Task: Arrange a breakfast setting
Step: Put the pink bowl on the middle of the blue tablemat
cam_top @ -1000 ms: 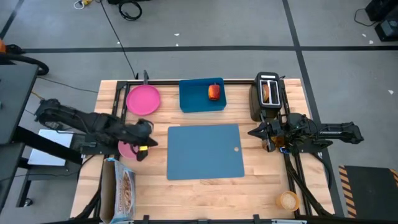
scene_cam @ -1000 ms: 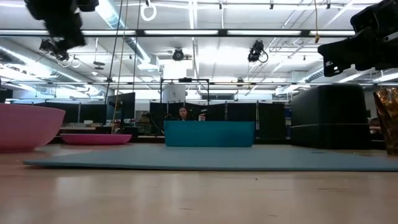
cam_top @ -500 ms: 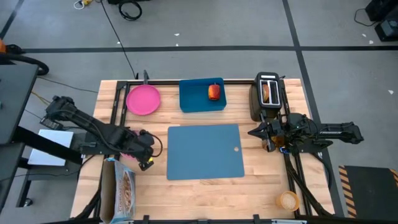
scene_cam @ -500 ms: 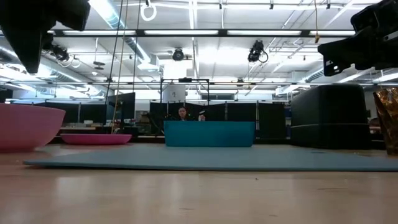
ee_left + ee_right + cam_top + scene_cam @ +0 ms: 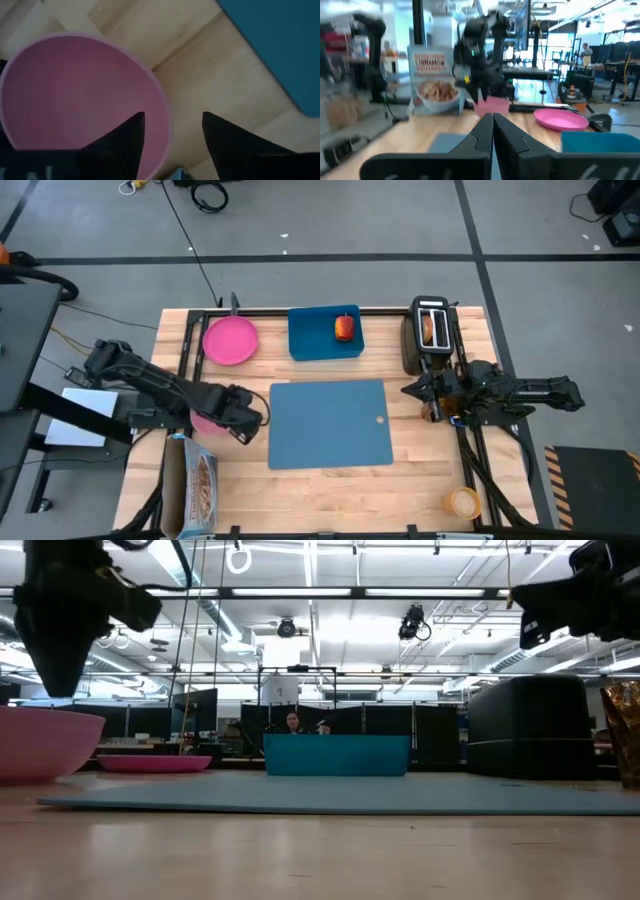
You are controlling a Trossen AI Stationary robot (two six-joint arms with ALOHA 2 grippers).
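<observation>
Bowl (image 5: 75,95), pink, at mat's (image 5: 328,423) 9 o'clock; left end effector (image 5: 172,132) spread narrowly astride its rim, visible only in wrist view. Right end effector (image 5: 493,131) closed, empty, at mat's 3 o'clock. Plate (image 5: 230,340) at 11.

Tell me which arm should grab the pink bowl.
Left. The left tool hangs open right above the pink bowl, its fingers straddling the rim. The right tool is shut, waiting across the mat near the toaster.
</observation>
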